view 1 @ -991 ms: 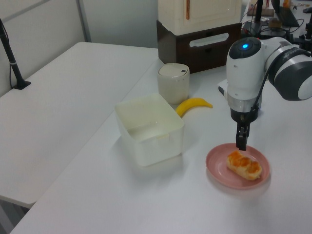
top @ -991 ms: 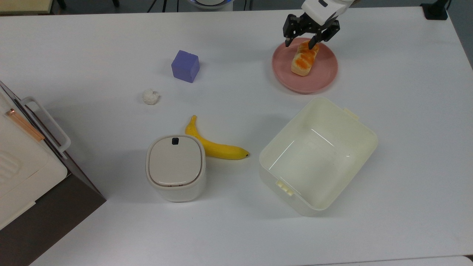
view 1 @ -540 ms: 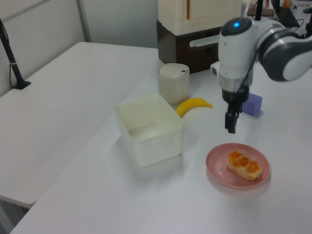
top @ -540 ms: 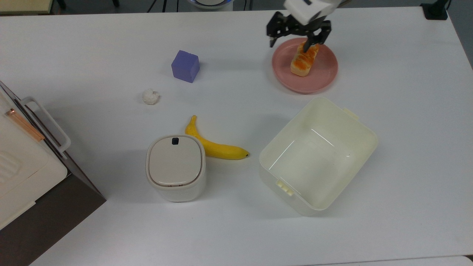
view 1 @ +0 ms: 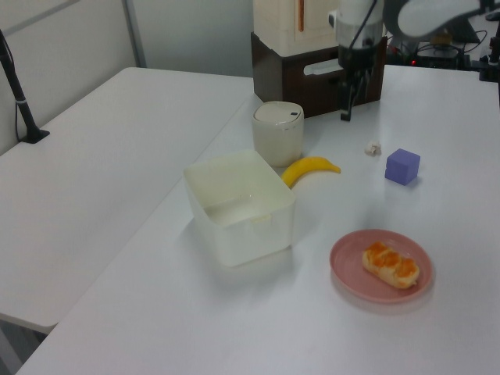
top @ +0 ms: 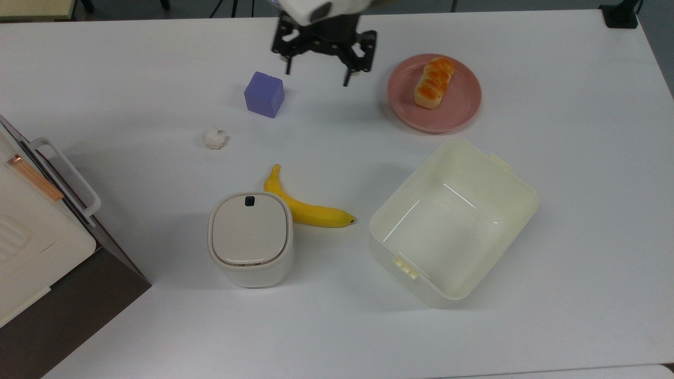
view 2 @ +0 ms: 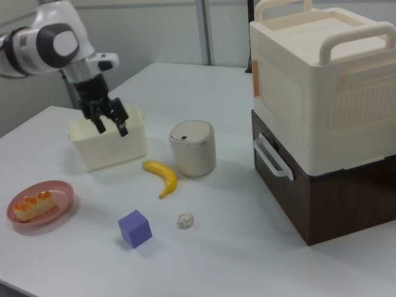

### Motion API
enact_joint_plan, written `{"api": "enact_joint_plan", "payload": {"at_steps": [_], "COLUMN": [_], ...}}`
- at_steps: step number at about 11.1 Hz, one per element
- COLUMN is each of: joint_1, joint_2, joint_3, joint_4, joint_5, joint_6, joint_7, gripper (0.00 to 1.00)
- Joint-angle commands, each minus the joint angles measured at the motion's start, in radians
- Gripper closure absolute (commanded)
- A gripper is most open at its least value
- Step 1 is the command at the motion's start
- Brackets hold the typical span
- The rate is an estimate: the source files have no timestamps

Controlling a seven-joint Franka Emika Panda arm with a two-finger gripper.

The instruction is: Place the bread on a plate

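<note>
While your gripper (top: pixel 319 72) hangs empty, the bread (top: pixel 434 82) lies on the pink plate (top: pixel 457 112).
You see its fingers spread wide, above the table beside the purple cube (top: pixel 264 94).

Top view overhead; left, right views face across table (top: pixel 131 63).

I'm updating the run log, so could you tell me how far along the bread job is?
Done: the bread lies on the pink plate. In hand: nothing; the gripper is open and empty, raised near the purple cube. Left: seemingly nothing.
</note>
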Motion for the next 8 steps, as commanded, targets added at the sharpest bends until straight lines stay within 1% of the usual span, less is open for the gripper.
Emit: {"api": "enact_joint_plan", "payload": {"at_steps": [1, 2, 3, 5, 7, 8], "joint_1": [0.019, 0.016, 0.016, 0.021, 0.045, 0.052], "joint_2": [0.002, -0.001, -0.004, -0.017, -0.021, -0.021], "joint_3": [-0.123, -0.157, -0.179, -0.190, -0.257, -0.266], "joint_4": [0.137, 0.160, 0.162, 0.160, 0.165, 0.180], "joint_5": [0.075, 0.113, 0.167, 0.172, 0.181, 0.181], "joint_6": [-0.112, -0.118, -0.123, -0.146, -0.147, -0.150], "joint_7": [-0.086, -0.129, -0.172, -0.190, -0.200, -0.204], "gripper": [0.00, 0.00, 0.00, 0.00, 0.00, 0.00]}}
